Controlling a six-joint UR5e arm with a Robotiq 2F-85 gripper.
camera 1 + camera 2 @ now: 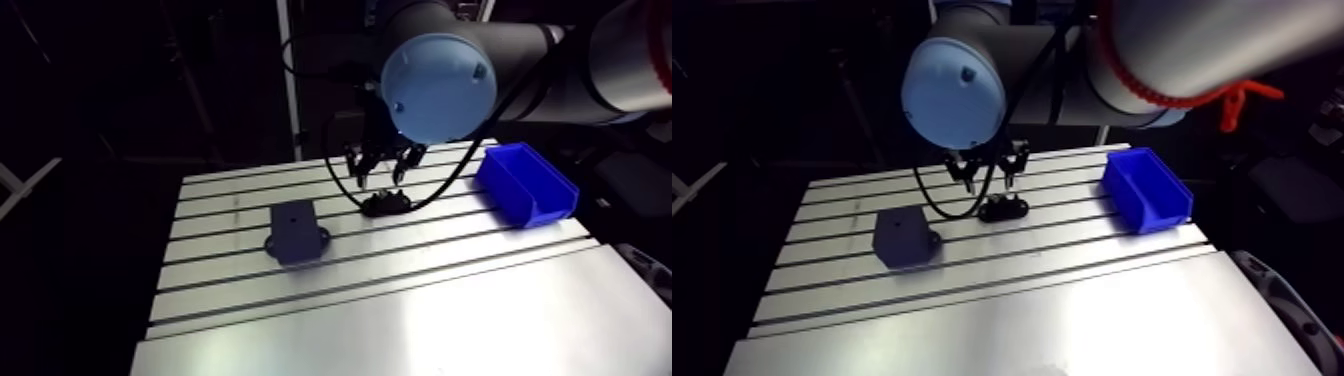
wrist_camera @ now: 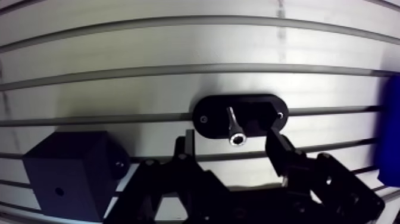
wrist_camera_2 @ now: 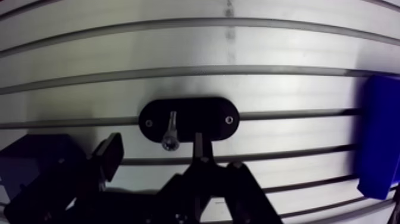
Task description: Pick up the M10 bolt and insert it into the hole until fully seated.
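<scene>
The gripper (image 2: 229, 144) hangs just above the table (image 1: 400, 300) with its two fingers (image 2: 284, 156) spread wide and nothing clasped between them. In the wrist view the M10 bolt (image 2: 233, 126) stands upright in a black oval holder (image 2: 208, 113) directly ahead of the gripper. Its silver socket head points up toward the gripper and sits in the gap between the two fingertips, while its shank points down into the holder. Neither finger touches the bolt. In the arm view the fingertips stand a little above the holder, with table showing between them. A black block (image 2: 65, 173) rests on the table to one side of the gripper, near the holder but apart from it. A small hole (image 2: 58, 192) shows in the face of the block turned toward the camera. On the opposite side, farther from the holder, a blue bin (image 1: 527, 183) stands near the table's edge.
</scene>
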